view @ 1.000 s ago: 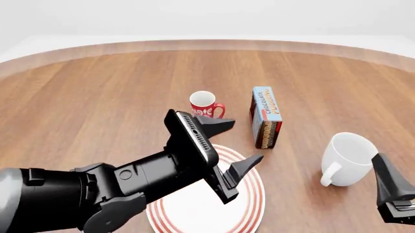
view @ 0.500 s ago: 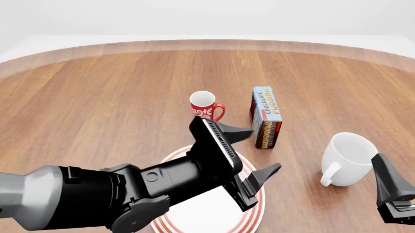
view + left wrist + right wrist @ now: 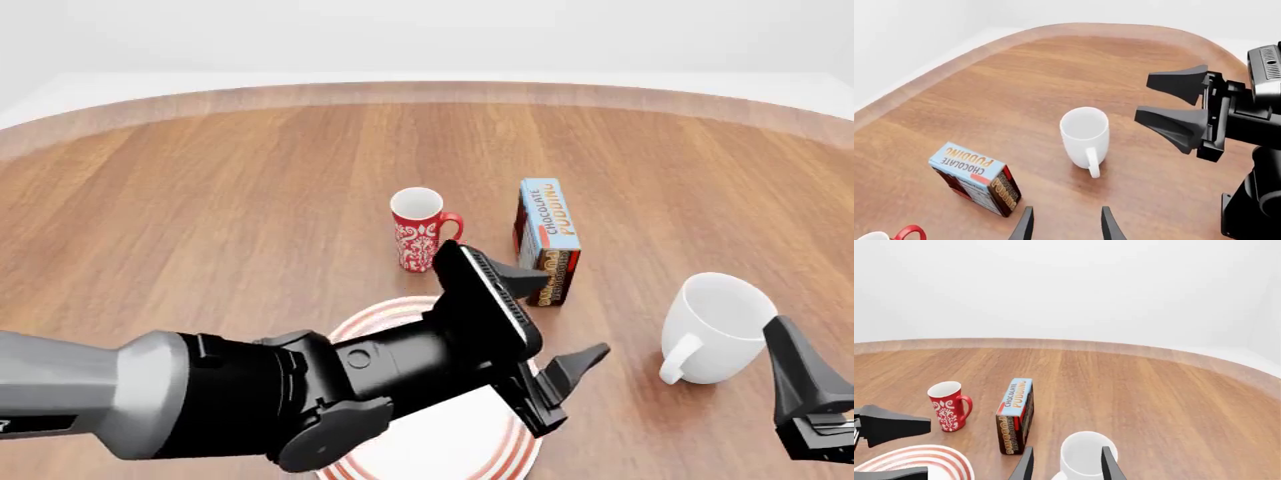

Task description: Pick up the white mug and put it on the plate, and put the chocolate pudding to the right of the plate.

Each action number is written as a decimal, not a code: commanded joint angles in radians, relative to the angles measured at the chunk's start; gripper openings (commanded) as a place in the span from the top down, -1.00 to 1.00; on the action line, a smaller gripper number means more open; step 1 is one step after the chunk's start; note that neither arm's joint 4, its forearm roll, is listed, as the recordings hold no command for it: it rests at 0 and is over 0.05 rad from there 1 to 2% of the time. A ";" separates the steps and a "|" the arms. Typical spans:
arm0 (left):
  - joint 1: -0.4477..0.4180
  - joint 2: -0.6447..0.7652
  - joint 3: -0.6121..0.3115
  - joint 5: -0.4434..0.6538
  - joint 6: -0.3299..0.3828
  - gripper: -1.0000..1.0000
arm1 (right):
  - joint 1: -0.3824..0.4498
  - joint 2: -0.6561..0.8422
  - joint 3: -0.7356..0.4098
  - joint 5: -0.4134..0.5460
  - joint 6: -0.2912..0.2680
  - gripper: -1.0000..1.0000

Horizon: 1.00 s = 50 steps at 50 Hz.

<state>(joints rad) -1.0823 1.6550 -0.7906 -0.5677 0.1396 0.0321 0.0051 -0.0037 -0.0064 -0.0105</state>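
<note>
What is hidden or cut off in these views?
- Large round red-ringed white plate: front view, mostly covered by the left arm.
- Right gripper: front view, cut off by the frame edge.
- Slim red patterned mug: left wrist view, cropped at the edge.

Round wooden table [image 3: 200, 190] (plain white surround)

The plate [image 3: 358, 325] is set nearest the arms' side of the table [image 3: 200, 200], largely covered by the left arm. The red mug [image 3: 419, 229] is placed behind the plate, and the chocolate pudding [image 3: 546, 240] just to that mug's right. The white mug [image 3: 713, 327] is found well right of the plate, nearer than the pudding.
</note>
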 commanded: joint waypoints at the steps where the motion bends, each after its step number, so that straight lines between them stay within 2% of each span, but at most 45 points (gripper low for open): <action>1: -0.013 0.047 -0.047 0.016 -0.003 -1.00 | 0.001 0.004 0.000 -0.005 0.000 -1.00; 50: -0.048 0.156 -0.193 0.089 -0.018 -1.00 | 0.004 -0.004 0.000 0.000 -0.001 -1.00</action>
<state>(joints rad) -1.1301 1.7954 -0.9555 -0.4932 0.1234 0.0355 0.0008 -0.0042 -0.0056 -0.0107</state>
